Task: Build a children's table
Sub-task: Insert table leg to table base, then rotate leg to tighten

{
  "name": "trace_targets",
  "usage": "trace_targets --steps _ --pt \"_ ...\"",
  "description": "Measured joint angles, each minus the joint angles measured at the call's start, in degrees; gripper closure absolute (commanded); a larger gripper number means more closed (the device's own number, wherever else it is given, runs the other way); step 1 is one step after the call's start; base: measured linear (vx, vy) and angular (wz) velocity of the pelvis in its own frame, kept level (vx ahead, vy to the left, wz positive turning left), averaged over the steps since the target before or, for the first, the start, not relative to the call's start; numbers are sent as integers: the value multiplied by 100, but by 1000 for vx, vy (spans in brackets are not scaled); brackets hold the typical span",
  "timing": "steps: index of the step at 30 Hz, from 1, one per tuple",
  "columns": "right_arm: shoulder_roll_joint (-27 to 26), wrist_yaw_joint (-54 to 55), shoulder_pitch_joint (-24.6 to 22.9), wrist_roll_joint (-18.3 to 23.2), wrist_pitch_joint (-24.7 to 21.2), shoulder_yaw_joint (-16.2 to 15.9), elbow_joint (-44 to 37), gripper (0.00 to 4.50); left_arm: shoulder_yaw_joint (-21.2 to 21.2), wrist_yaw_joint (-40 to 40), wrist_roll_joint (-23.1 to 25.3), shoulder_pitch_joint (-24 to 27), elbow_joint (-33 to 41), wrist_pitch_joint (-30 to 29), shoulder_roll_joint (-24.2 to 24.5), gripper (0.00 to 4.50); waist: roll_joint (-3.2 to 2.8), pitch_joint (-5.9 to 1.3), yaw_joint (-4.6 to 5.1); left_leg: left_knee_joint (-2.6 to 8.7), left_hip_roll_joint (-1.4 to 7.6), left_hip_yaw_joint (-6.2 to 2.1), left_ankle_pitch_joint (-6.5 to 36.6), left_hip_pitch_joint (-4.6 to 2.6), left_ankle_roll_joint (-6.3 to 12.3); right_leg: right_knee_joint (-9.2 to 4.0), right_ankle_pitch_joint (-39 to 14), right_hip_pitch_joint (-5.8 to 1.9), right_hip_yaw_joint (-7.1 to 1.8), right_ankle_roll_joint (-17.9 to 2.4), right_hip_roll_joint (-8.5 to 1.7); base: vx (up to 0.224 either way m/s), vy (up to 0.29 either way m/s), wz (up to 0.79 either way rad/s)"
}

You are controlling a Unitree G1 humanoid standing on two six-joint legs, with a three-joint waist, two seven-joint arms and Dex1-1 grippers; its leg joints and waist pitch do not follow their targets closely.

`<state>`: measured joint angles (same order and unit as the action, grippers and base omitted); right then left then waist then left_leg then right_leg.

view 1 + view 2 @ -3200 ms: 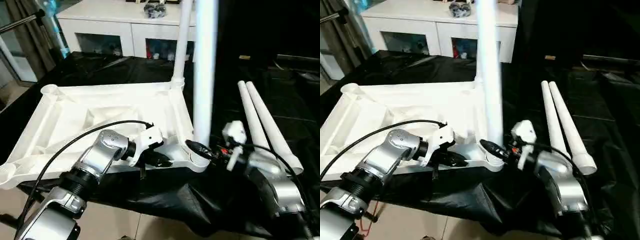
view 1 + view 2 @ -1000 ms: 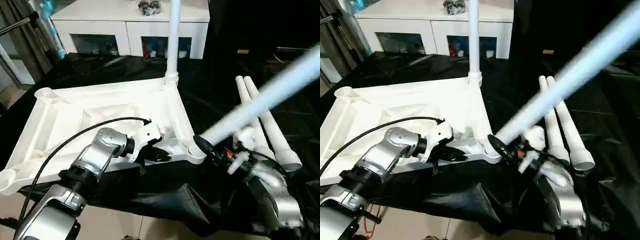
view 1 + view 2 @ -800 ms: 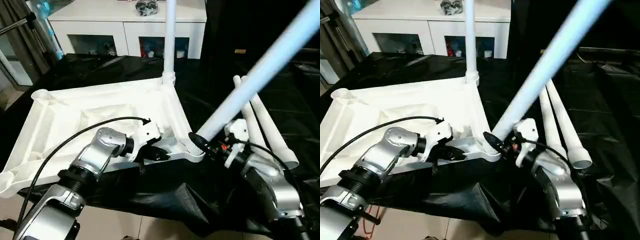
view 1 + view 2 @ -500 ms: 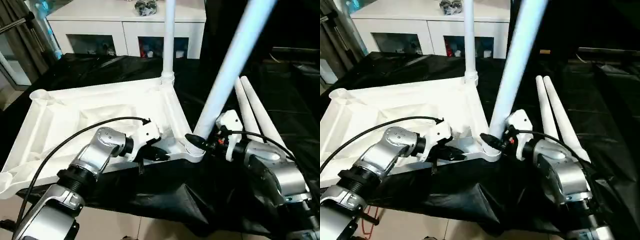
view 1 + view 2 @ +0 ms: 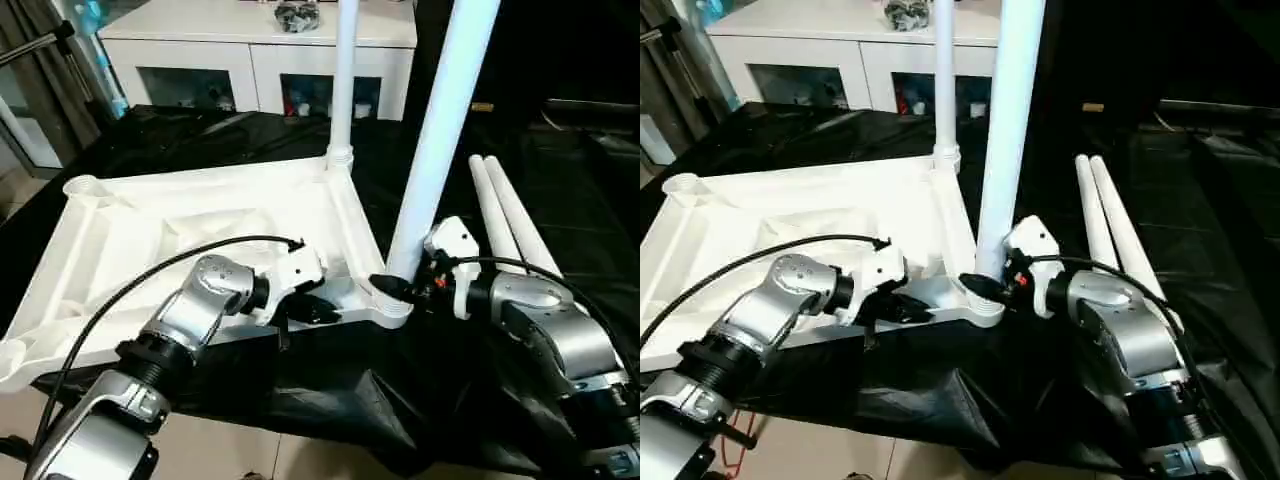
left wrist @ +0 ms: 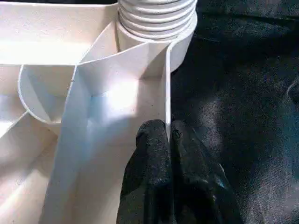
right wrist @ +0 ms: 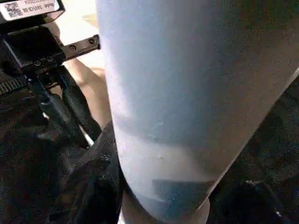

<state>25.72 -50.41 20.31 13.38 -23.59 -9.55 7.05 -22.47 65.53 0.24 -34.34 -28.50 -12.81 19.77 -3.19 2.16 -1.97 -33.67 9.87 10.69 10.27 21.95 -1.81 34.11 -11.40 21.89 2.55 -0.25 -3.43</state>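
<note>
Between the fingers of your right gripper (image 5: 397, 291), the second leg (image 5: 441, 140) now stands close to upright over the near right corner socket (image 5: 390, 306); a second ago it leaned far out to the right, so you have swung it up to line with the socket. The jaws are clasped around its base, and the right wrist view shows the white tube (image 7: 177, 107) pressed between the dark pads. Whether the threaded end is seated or only resting on the socket mouth you cannot tell from here. Just across that corner from it, your left gripper (image 6: 169, 135) has not moved: its fingers are pinched shut on the thin upright rib of the tabletop (image 5: 200, 230), close below the socket's ribbed collar (image 6: 156, 16), steadying the upturned top on the black cloth (image 5: 440, 400). Beyond both grippers, at the far right corner, the first leg (image 5: 345, 75) already stands in place. Off to the outer side of your right gripper, the two spare legs (image 5: 510, 225) lie side by side on the cloth. So you are likely midway: one leg in, one being fitted, two waiting. Expect the next move to need a straight downward push or twist, with the left grip holding firm.
</note>
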Motion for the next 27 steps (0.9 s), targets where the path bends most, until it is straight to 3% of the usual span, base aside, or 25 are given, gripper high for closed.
trace_targets --steps 6,27 --pt "36 -218 -103 0 297 0 111 260 -39 63 6 10 -5 47 11 450 39 -25 -16 0 0 0 0 -1 0 -1 0 -2 1 0 0 0 0 0" --pt "179 -1396 -218 44 1673 -202 611 260 -150 682 14 63 -91 668 300 450 70 -53 -18 -2 2 0 1 -6 0 -1 0 -9 4 -1 -1 0 0 0"
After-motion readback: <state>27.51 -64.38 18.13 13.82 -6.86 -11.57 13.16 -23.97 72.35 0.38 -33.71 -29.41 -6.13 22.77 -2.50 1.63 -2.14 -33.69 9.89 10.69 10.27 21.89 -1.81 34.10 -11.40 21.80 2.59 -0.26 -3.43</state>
